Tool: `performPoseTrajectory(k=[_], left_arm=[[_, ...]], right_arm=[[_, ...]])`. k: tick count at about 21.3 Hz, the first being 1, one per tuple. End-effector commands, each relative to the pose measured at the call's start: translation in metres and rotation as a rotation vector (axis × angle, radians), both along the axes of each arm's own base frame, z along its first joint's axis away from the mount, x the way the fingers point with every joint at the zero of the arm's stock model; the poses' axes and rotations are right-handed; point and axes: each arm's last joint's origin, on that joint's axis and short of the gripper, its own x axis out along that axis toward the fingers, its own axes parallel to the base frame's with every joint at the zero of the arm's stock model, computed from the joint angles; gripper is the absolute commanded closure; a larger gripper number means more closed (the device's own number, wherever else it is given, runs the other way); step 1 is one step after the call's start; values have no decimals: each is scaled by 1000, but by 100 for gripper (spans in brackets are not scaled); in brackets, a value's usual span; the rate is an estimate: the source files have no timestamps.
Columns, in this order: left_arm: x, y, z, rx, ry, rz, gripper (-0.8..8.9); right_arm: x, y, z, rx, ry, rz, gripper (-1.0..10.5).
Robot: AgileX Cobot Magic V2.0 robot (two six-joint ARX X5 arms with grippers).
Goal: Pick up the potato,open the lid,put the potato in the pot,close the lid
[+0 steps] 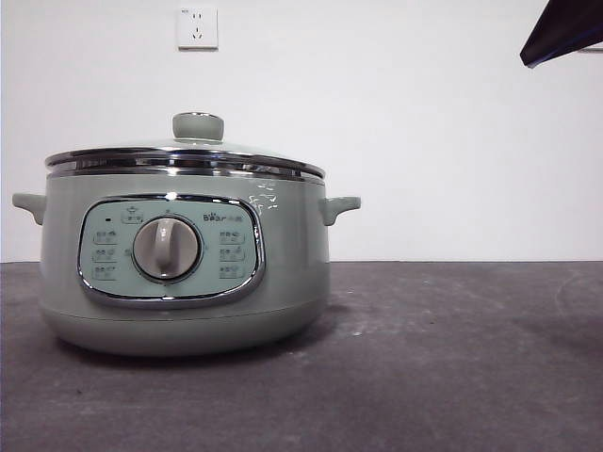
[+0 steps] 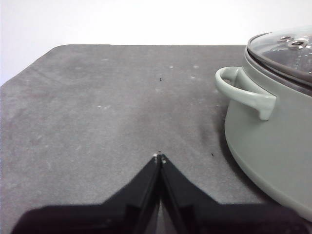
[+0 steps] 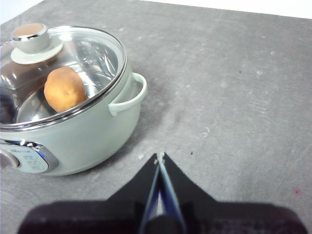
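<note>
Dusty grey counter [image 1: 452, 358] meets a white wall [image 1: 424, 141] with a socket [image 1: 197, 28]; lid [image 3: 63, 58] on the pot [image 1: 184, 282]; both tools, left [image 2: 159, 157] and right [image 3: 159, 157], closed, empty.

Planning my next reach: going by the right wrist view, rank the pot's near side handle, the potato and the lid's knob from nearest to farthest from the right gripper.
From the right gripper:
1. Pale sage-green side handle, on the cooker's wall facing the gripper.
2. Orange-brown oval potato, inside, under the glass lid.
3. Pale green lid knob, at the lid's centre, farthest.
</note>
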Motion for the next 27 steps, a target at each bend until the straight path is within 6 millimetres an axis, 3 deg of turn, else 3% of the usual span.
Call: performPoseTrajectory(k=[1, 10, 13, 16, 21, 27], left_arm=[[1, 0, -4, -6, 9, 2, 817], [1, 0, -4, -6, 9, 2, 817], [1, 0, -4, -6, 9, 2, 817], [1, 0, -4, -6, 9, 0, 817], [1, 0, -4, -6, 9, -1, 817], [1, 0, -4, -6, 9, -1, 817]], right_arm=[[0, 0, -2, 7, 6, -7, 962], [-4, -2, -3, -6, 21, -5, 962], [-8, -11, 3, -63, -66, -13, 962], [-13, -26, 6, 2, -175, -34, 962], [-23, -54, -34, 125, -347, -59, 962], [-30, -69, -81, 160, -354, -205, 962]])
